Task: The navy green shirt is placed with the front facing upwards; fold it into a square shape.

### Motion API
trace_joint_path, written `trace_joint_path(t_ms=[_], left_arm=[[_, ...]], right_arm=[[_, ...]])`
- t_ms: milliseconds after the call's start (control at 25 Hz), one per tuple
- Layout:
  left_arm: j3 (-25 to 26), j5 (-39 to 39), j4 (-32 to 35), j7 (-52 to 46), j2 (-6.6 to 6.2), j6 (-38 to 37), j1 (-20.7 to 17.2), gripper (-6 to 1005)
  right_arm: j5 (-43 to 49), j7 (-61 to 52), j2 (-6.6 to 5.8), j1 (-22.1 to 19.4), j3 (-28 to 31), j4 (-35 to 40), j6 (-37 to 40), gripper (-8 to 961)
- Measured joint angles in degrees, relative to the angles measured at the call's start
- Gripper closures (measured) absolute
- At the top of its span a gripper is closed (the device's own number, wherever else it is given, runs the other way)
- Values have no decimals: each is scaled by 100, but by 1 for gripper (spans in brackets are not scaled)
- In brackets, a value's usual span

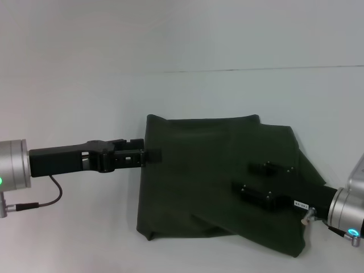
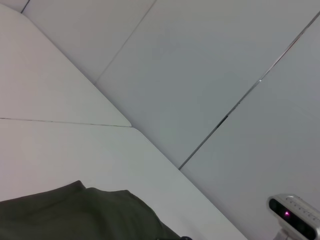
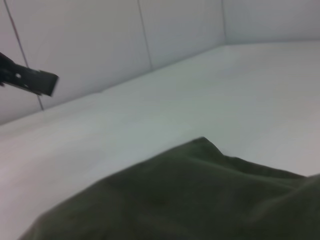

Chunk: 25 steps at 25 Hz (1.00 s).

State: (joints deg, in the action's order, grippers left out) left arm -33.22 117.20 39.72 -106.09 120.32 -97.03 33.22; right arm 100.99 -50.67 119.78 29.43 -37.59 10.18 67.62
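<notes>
While folded plain-side up, navy green shirt [image 1: 210,176] touches left gripper [image 1: 152,154] fingertips, state unclear; right gripper [image 1: 259,182] over it, unclear too.

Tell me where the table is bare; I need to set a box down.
Bare table lies beyond the shirt, and in front of the left hand near the edge. It is crowded at the shirt's left edge and on its right side, where the right hand is.

Dark olive-green shirt [image 1: 205,170] lies partly folded, plain side up.
</notes>
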Motion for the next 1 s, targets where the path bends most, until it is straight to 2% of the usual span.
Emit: trace_joint_path(t_ms=[120,280,480,720,1000], left_arm=[[-5,-5,0,-26,0,0,1,48],[-42,37,0,-210,-32,100,13,47],[-157,456,0,-1301,-138,733,90,47],[-197,1291,-57,-2776,-236,1100,277,48],[-387,1755,-499,-3046,-295,1205,640,49]], right_arm=[[-51,-51,-12,-55,159,86,453,259],[-201,-507,-18,-243,692,402,1360,259],[-423,-1606,-41,-458,1315,941,2203,259],[-431,-2666,-82,-697,1714,1624,2687,259],[-418,-2771,-168,-854,2076,1704,2972,259]])
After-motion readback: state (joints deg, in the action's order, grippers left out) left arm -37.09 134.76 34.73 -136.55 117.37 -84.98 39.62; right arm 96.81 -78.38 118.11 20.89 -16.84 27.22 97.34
